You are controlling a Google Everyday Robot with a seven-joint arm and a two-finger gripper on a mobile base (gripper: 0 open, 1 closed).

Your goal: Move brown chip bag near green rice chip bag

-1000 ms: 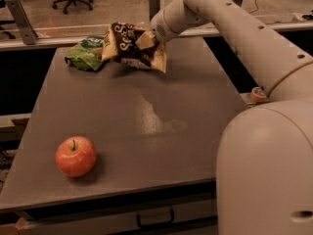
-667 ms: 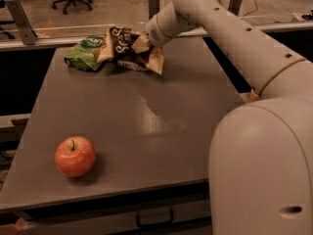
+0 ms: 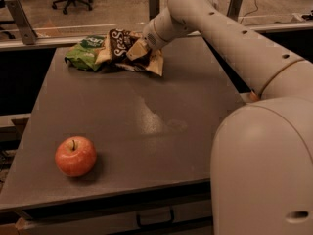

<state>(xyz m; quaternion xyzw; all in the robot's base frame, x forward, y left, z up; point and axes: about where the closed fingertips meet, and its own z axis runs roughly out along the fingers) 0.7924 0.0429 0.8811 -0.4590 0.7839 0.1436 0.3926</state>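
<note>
Releasing the brown chip bag (image 3: 119,44) at the far edge of the bench (image 3: 146,116), the gripper (image 3: 138,49) leaves it against the green rice chip bag (image 3: 82,56).

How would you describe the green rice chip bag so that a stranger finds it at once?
Look at the far edge of the grey table. Two snack bags lie there, touching; the end effector is at the larger brown chip bag. The green rice chip bag is the smaller, green one, further left.
</note>
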